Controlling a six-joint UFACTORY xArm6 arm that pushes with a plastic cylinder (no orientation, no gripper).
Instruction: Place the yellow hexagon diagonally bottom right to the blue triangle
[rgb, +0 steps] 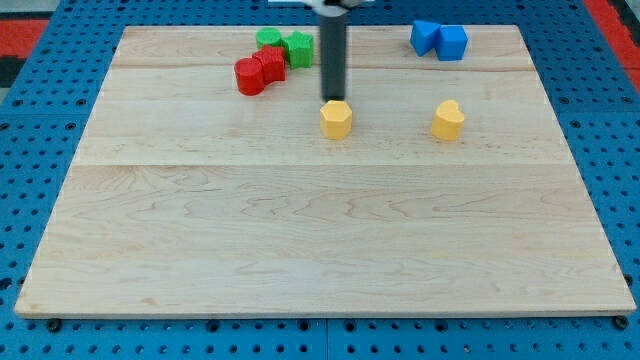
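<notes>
My tip (331, 98) down at upper centre of frame, touching or just above the top edge of the yellow hexagon (336, 119); contact not certain. Bare rod only, nothing gripped or carried. Yellow heart-like block (448, 120) to the right, well apart, same row. Two blue blocks (439, 40) at upper right, touching; which is the triangle unclear. Two red blocks (259, 72) at upper left of tip, against two green blocks (284, 45) above. All on the wooden board (320, 240).
</notes>
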